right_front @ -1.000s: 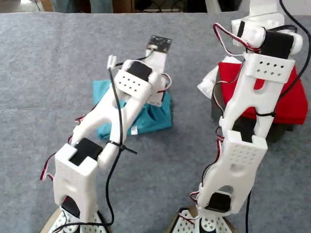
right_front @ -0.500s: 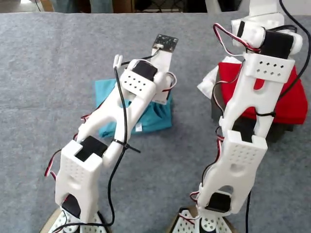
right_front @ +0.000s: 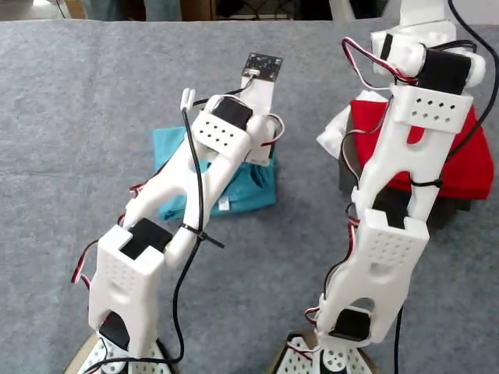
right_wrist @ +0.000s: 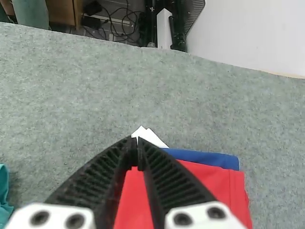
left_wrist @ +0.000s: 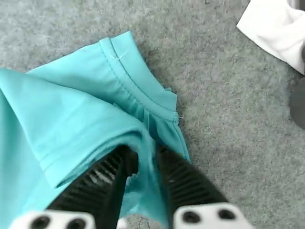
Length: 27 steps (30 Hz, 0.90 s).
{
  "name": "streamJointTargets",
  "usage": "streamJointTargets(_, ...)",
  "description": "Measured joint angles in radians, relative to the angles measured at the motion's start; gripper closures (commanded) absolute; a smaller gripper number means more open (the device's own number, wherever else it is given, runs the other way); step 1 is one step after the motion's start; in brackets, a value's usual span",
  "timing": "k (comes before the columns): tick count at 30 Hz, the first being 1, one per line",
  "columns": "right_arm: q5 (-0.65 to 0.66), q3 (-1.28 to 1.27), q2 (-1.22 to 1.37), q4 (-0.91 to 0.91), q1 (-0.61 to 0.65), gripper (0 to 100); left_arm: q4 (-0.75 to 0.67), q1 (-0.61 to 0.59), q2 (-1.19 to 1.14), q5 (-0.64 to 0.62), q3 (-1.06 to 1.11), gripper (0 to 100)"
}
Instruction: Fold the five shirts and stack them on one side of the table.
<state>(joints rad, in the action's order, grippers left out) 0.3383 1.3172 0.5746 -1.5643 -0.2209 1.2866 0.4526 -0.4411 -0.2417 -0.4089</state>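
Observation:
A teal shirt (right_front: 251, 189) lies folded mid-table under the left arm. My left gripper (left_wrist: 145, 155) is opening slightly around a fold of the teal shirt (left_wrist: 71, 109), fabric bunched between the black fingers. At the right side sits a pile with a red shirt (right_front: 477, 167) on top, a white shirt (right_front: 335, 132) poking out at its left and a dark layer (right_front: 347, 178) below. My right gripper (right_wrist: 135, 143) hangs shut above the red shirt (right_wrist: 195, 191), holding nothing. A blue shirt (right_wrist: 205, 157) and a white corner (right_wrist: 147, 135) show past the red edge.
Grey carpet-like cloth (right_front: 78, 101) covers the table, with open room at the left and far side. The white shirt's edge (left_wrist: 276, 28) lies a short way from the teal one. Furniture and cables (right_wrist: 109, 19) stand beyond the table's far edge.
The left arm has shifted away from its base and slightly right over the teal shirt, mostly in the first half second. The right arm has kept still.

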Motion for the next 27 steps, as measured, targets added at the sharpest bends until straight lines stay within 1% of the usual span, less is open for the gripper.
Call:
streamJointTargets(2, 0.0, 0.0, 0.0, 0.0, 0.0, 98.1, 0.012, 0.0, 0.0, -0.014, 0.0, 74)
streamJointTargets(4, 0.0, 0.0, 0.0, 0.0, 0.0, 98.1, 0.025, 0.0, 0.0, -0.066, -0.005, 74)
streamJointTargets(7, 0.0, 0.0, 0.0, 0.0, 0.002, 98.1, 0.058, -0.049, 0.0, -0.138, -0.052, 74)
streamJointTargets(9, 0.0, -0.003, 0.0, 0.0, 0.018, 98.1, 0.115, -0.112, 0.0, -0.152, -0.121, 78)
streamJointTargets(11, 0.009, -0.018, 0.0, 0.0, 0.055, 98.2, 0.195, -0.196, 0.0, -0.158, -0.201, 85)
streamJointTargets(13, 0.041, -0.051, 0.0, 0.0, 0.11, 98.2, 0.258, -0.304, 0.0, -0.163, -0.258, 92)
streamJointTargets(15, 0.077, -0.1, 0.006, 0.0, 0.183, 98.2, 0.278, -0.431, 0.002, -0.163, -0.261, 97)
streamJointTargets(16, 0.094, -0.124, 0.018, 0.0, 0.224, 98.2, 0.273, -0.497, -0.009, -0.163, -0.247, 97)
streamJointTargets(18, 0.114, -0.181, 0.046, -0.003, 0.311, 98.2, 0.221, -0.618, -0.041, -0.164, -0.18, 97)
streamJointTargets(20, 0.107, -0.219, 0.068, -0.044, 0.4, 98.3, 0.13, -0.695, -0.091, -0.166, -0.084, 97)
streamJointTargets(22, 0.106, -0.252, 0.084, -0.106, 0.48, 98.3, 0.031, -0.726, -0.129, -0.146, 0.025, 97)
streamJointTargets(24, 0.103, -0.293, 0.112, -0.16, 0.548, 98.3, -0.063, -0.727, -0.15, -0.12, 0.089, 97)
streamJointTargets(27, 0.103, -0.35, 0.132, -0.186, 0.629, 98.3, -0.123, -0.735, -0.152, -0.097, 0.114, 97)
